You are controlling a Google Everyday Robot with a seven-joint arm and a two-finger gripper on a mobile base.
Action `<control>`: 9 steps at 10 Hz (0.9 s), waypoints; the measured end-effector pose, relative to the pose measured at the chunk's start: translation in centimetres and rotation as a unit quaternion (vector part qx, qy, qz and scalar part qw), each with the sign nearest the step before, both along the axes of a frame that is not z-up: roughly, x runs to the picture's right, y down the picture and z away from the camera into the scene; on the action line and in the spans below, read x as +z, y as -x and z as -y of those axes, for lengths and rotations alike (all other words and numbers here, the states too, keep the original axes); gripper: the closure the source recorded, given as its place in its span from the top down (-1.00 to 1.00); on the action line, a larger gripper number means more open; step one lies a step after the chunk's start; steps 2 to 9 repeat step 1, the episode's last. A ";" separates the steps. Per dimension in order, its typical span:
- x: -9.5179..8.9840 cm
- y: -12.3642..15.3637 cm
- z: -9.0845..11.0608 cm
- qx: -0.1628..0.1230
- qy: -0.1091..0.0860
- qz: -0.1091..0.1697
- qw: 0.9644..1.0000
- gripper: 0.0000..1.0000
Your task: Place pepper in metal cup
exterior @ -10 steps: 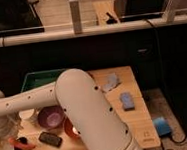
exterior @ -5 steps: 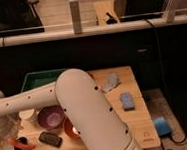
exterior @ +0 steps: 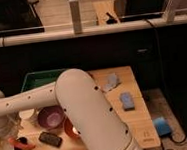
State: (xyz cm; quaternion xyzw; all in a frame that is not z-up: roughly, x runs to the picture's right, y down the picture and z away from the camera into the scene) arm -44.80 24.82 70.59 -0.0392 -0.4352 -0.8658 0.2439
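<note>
The pepper is a slim red-orange chili lying on the wooden table near its front left corner. My gripper is at the end of my white arm, at the far left, just above and beside the pepper. The arm sweeps from the lower middle across to the left. The metal cup is not in view; it may be hidden behind the arm or the gripper.
A purple bowl, a white cup, a black object and an orange-red dish sit near the pepper. A green tray stands at the back left. A blue sponge and a grey-blue object lie to the right.
</note>
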 end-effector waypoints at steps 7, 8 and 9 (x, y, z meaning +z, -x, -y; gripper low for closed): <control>0.0 0.0 0.0 0.000 0.001 0.000 1.000 0.60; 0.0 0.0 0.0 0.000 0.001 0.000 1.000 0.60; 0.0 0.0 0.0 0.000 0.001 0.000 1.000 0.60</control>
